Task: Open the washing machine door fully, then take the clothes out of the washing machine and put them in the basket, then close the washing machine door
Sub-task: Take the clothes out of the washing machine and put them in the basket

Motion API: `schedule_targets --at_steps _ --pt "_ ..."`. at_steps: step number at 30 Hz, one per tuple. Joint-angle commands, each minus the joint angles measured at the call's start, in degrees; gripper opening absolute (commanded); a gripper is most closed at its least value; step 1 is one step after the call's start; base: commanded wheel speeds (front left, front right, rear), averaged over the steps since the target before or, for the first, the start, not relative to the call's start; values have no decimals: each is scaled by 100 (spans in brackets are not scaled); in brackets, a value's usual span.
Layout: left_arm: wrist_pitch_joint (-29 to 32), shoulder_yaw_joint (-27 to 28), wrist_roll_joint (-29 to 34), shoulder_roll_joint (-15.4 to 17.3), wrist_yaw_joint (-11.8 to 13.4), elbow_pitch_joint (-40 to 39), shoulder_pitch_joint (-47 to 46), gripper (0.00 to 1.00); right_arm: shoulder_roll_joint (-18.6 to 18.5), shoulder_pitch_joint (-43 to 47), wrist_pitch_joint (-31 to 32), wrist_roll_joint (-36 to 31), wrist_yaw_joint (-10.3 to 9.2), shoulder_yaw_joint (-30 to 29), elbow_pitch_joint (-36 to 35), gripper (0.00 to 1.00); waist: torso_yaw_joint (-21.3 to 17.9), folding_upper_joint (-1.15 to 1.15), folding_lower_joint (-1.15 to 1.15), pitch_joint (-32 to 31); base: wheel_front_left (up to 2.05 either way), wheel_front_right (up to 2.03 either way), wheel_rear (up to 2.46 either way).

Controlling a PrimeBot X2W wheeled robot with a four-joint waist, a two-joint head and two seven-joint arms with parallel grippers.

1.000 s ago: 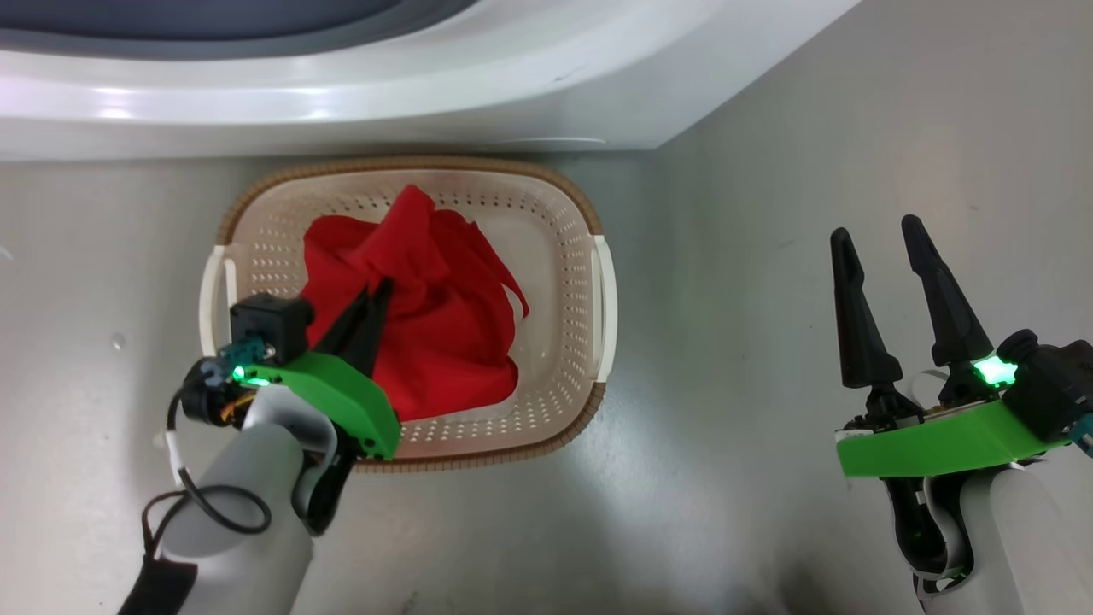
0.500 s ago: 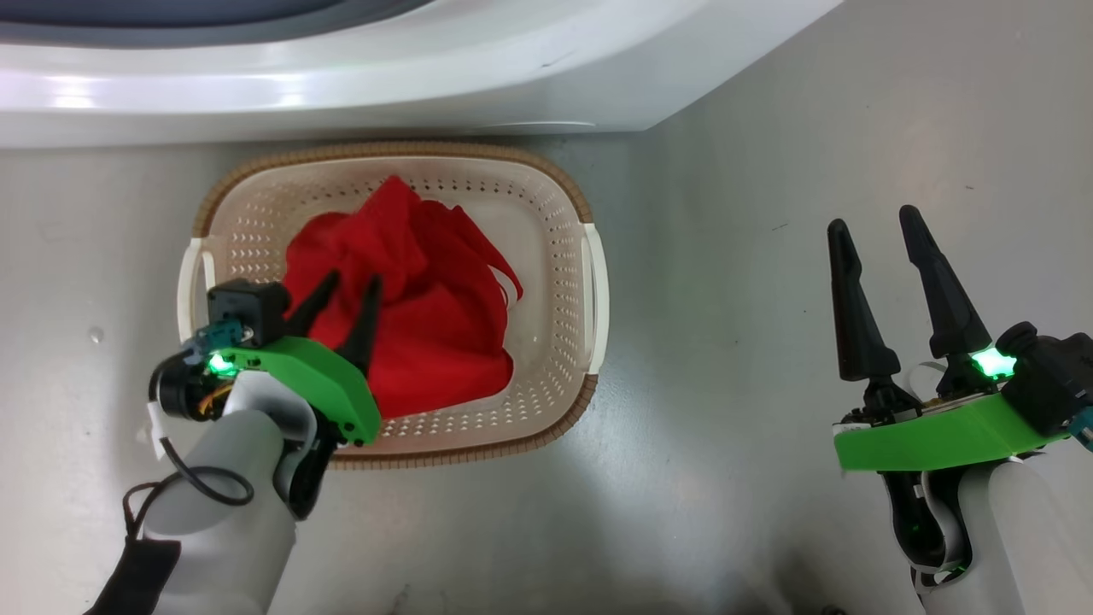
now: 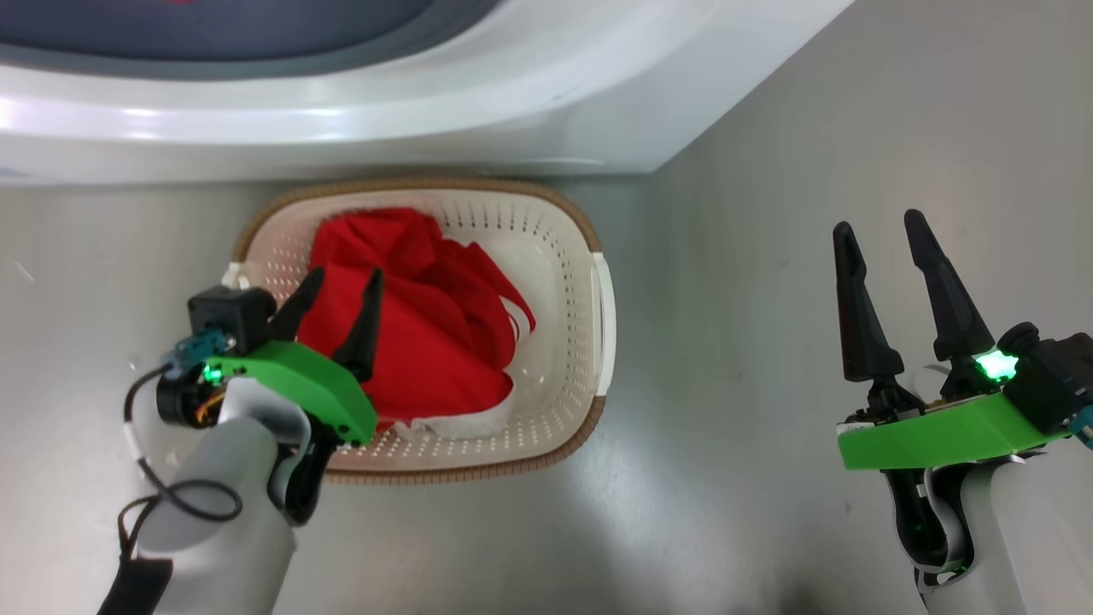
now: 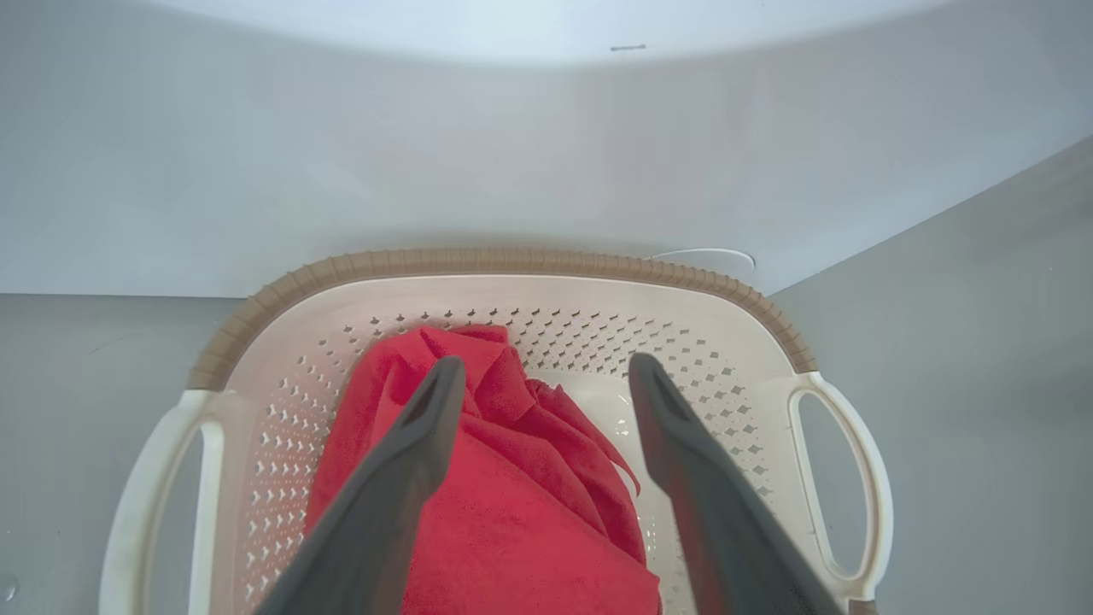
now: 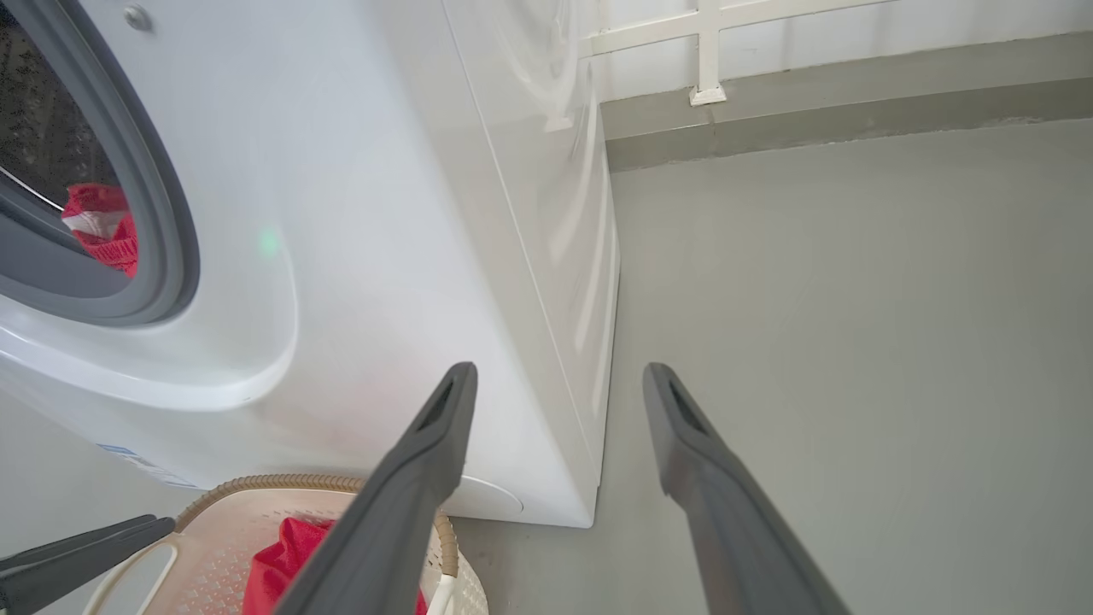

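Red clothes (image 3: 444, 342) with a white piece lie heaped in the basket (image 3: 600, 290), which stands on the grey floor (image 3: 751, 359) just in front of the washing machine (image 3: 512, 111). The left gripper (image 3: 346, 273) hangs over them, fingers spread wide and empty. The right gripper (image 3: 879, 224), well off to the side, is also wide and empty. Another red garment (image 5: 98, 231) lies inside the machine.

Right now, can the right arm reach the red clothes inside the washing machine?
Probably yes: the red clothes lie just inside the washing machine, its mouth unblocked, and the right gripper has open, empty fingers.
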Motion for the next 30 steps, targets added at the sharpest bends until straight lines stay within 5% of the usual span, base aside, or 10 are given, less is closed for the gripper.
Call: schedule_targets --at_steps 1,15,30 --pt "-30 225 106 192 8 -159 233 100 -14 127 -36 -71 26 96 -92 100 27 0 0 -238 0 0 0" --pt "-30 1416 1176 121 8 -1534 1370 100 -14 614 -36 -180 26 81 112 100 88 0 0 -1428 0 0 0" --pt "-30 2072 1857 5 8 -2846 2597 100 -14 1208 -36 -261 26 59 266 100 148 0 0 -2421 0 0 0"
